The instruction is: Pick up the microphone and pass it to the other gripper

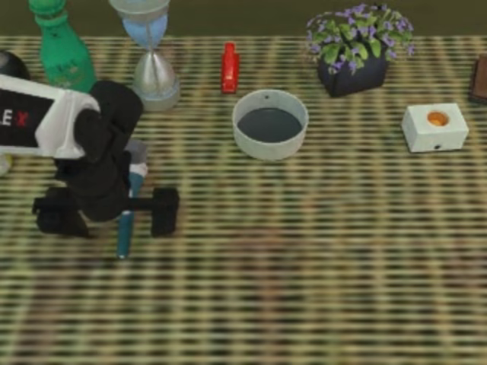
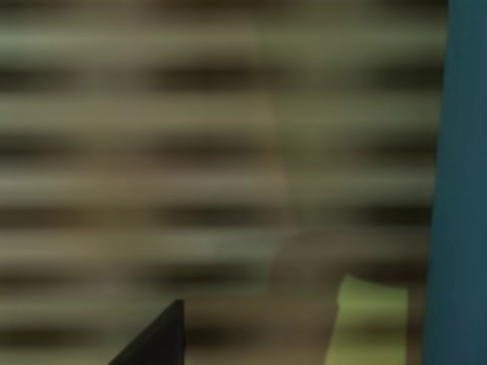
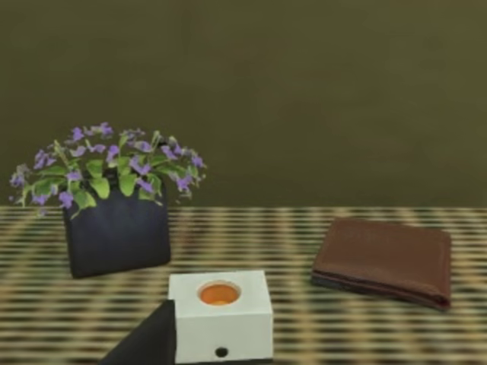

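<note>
Slim teal-handled microphone flat on surface, grey head visible; left tool spread wide, straddling handle.

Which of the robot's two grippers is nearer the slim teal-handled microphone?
Left. The left gripper sits directly over the slim teal-handled microphone, its fingers on either side of the handle. The right gripper is absent from the top view; its wrist camera faces the table's right side.
</note>
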`<state>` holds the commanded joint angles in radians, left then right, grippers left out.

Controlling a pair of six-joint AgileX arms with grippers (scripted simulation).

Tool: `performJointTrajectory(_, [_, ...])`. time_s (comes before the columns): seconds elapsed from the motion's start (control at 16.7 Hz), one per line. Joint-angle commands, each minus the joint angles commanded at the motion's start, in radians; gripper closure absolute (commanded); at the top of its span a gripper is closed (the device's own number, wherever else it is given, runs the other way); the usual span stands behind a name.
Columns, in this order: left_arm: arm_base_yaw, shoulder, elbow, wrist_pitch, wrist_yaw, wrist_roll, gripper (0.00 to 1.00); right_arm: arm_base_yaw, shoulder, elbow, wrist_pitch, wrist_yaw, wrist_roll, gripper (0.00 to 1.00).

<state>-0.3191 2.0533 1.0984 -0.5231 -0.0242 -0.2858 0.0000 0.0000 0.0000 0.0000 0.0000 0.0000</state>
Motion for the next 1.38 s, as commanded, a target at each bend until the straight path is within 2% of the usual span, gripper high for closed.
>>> performJointTrajectory(0.72, [0.0,0.0,0.0,0.0,0.0,0.0,0.98,0.0,0.0,0.0,0.0,0.0,0.0,0.0])
performJointTrajectory(1.38, [-0.002,-0.069,0.022,-0.021,-0.012,0.015,1.0,0.0,0.0,0.0,0.0,0.0,0.0,0.0])
